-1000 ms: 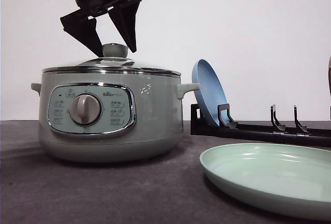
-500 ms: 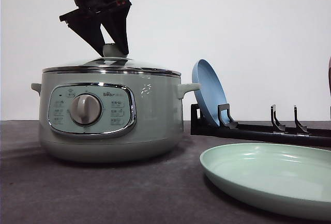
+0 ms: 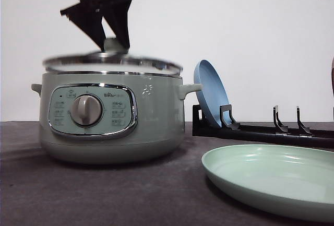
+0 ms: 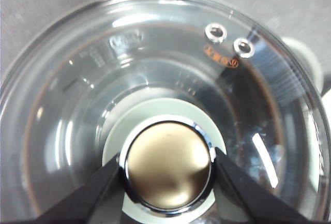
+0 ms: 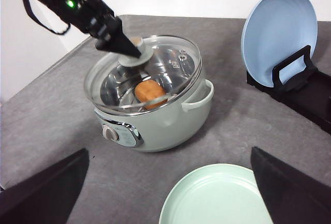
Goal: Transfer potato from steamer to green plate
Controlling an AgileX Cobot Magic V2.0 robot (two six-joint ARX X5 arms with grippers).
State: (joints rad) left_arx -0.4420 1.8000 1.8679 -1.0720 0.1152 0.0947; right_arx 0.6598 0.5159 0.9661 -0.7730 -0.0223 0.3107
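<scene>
1. Front view: since half a second ago the glass lid (image 3: 112, 61) has come up off the steamer (image 3: 112, 116). It now sits blurred just above the pot's chrome rim, where before it lay seated. The left gripper (image 3: 115, 40) is clamped on the lid knob (image 3: 116, 45), as it was. The green plate (image 3: 271, 179) lies near right on the grey table (image 3: 104, 194). The blue plate (image 3: 210, 93) leans upright in the black rack (image 3: 261, 129) farther back; none of these has shifted.

2. Left wrist view: both black fingers (image 4: 98, 188) press the chrome-edged lid knob (image 4: 168, 169) from opposite sides, with the glass lid (image 4: 155, 69) spread beneath it.

3. Right wrist view: the potato (image 5: 151, 93) rests inside the steamer (image 5: 155, 115), seen through the glass lid (image 5: 150, 71). Its long axis seems to run roughly left to right, though glare makes this uncertain. The left gripper (image 5: 126, 50) holds the lid knob (image 5: 135, 57). The right gripper's fingers (image 5: 46, 193) stand wide apart, holding nothing, with the green plate (image 5: 217, 198) between them.
</scene>
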